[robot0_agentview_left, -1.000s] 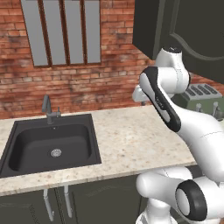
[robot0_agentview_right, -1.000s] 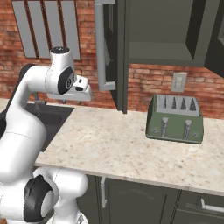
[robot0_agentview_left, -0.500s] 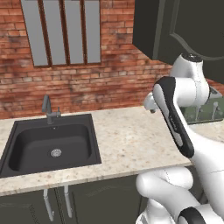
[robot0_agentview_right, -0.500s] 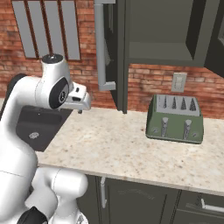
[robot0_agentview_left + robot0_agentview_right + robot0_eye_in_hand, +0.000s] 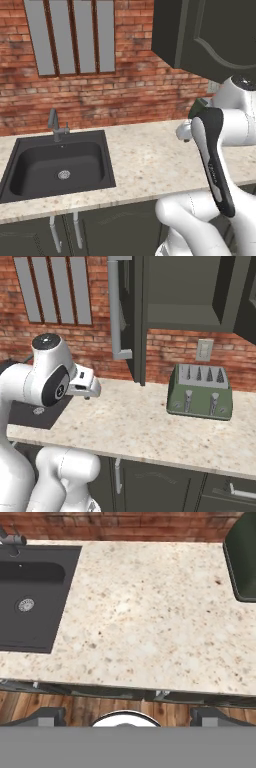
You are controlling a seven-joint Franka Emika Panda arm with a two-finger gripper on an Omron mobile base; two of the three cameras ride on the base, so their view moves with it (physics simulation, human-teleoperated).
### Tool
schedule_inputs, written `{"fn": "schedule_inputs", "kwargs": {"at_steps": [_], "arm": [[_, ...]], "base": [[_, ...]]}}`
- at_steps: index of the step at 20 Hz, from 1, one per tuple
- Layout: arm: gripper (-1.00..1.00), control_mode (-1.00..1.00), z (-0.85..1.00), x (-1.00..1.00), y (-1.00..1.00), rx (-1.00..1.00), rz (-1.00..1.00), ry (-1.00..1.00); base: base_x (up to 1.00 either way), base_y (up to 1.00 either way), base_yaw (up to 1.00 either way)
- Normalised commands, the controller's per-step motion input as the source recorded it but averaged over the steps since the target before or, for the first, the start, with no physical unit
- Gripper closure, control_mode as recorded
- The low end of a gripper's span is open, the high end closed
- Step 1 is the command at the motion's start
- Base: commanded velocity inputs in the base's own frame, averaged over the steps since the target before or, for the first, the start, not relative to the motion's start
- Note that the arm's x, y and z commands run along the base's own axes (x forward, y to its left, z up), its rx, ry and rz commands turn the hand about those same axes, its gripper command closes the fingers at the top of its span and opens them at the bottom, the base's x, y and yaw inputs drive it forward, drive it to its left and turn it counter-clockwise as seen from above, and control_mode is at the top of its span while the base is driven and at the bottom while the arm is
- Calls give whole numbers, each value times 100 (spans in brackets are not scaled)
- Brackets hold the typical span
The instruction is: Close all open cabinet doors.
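1. The tall dark grey-green cabinet door with the long vertical grey bar handle (image 5: 131, 316) stands open in the right base view, swung out edge-on toward the camera at about 12 o'clock, its handle facing left.
2. Behind it the open wall-cabinet interior (image 5: 182, 291) shows as a dark recess with one shelf, reaching toward 1 o'clock.
3. In the left base view the same door (image 5: 210, 35) fills the 1 o'clock corner, its arched raised moulding turned toward the camera, hanging out over the bench.
4. The white arm's gripper (image 5: 90, 391) sits at about 9 o'clock in the right base view, above the bench and below the door's lower edge, apart from the door. In the left base view it is at 3 o'clock (image 5: 184, 132).
5. In the hand view the two dark fingertips (image 5: 47, 716) sit far apart at the bottom edge, so the gripper is spread wide with nothing between them.
6. The speckled beige stone bench (image 5: 145, 617) lies under the hand, with the black rectangular sink basin (image 5: 30, 602) at 9 o'clock and a grey tap (image 5: 56, 125) behind it.
7. A dark green four-slot toaster (image 5: 201, 391) stands on the bench at 3 o'clock in the right base view, against the red brick wall (image 5: 170, 351); its corner shows at 2 o'clock in the hand view.
8. A grey-barred window (image 5: 75, 35) is set in the wall above the sink.
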Motion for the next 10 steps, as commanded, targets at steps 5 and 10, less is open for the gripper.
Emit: {"fn": "schedule_inputs", "kwargs": {"at_steps": [5, 10], "arm": [[-100, -100, 0, -59, -9, 0, 0, -3], [-100, -100, 0, -43, -2, 0, 0, 0]], "base": [[0, 0, 0], [0, 0, 0]]}}
